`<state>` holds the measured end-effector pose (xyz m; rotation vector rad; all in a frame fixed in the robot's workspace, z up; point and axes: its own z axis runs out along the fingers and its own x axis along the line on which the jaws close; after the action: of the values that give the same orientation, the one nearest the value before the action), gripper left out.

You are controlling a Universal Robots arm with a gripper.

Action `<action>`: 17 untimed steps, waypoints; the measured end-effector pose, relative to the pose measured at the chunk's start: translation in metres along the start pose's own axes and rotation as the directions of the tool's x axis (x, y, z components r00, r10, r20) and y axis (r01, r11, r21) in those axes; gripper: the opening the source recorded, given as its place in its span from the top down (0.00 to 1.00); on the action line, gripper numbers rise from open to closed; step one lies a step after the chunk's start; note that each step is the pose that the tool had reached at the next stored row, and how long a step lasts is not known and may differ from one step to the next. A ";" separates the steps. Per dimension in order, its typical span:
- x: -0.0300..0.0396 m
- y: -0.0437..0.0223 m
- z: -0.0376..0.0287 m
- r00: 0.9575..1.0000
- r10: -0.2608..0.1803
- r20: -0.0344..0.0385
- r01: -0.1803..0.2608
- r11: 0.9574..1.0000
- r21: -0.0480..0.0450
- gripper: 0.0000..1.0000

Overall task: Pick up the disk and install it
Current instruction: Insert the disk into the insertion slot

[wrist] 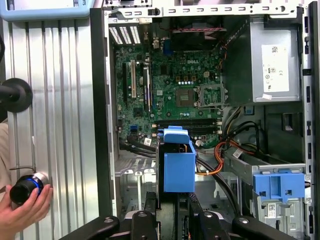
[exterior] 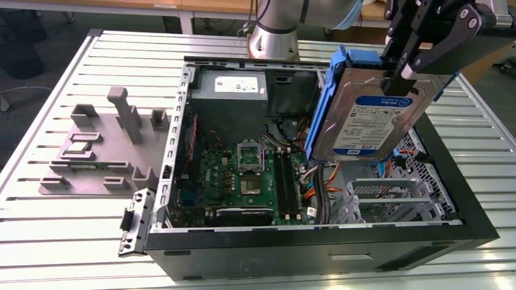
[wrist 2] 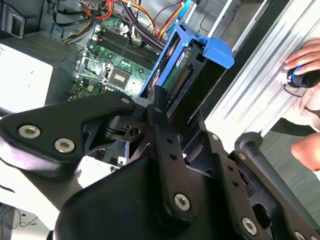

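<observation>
Ribbed metal tabletop [exterior: 57, 235] carries an open computer case [exterior: 322, 241]. Gripper [exterior: 400, 80] is pinched on the upper end of the disk [exterior: 367, 121], which hangs upright, slightly tilted, above the case and over the metal drive cage [exterior: 387, 194]. Judged dense, rigid and shock-sensitive, with slick faces, so best held by the blue carrier edges, not the label.

The disk [exterior: 367, 115] hides the claw's [exterior: 400, 80] far finger, and the exterior view's top edge cuts off the arm [exterior: 276, 30].
</observation>
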<state>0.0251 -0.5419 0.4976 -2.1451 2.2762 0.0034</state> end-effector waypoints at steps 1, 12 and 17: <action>0.0000 0.0000 -0.0002 1.000 0.000 0.000 0.000 1.000 0.000 0.65; 0.0007 -0.0012 0.0000 1.000 0.000 -0.002 0.000 1.000 0.000 0.65; 0.0018 -0.0115 0.0003 1.000 0.001 -0.004 -0.001 1.000 0.000 0.65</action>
<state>0.0365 -0.5444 0.4974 -2.1464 2.2788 -0.0012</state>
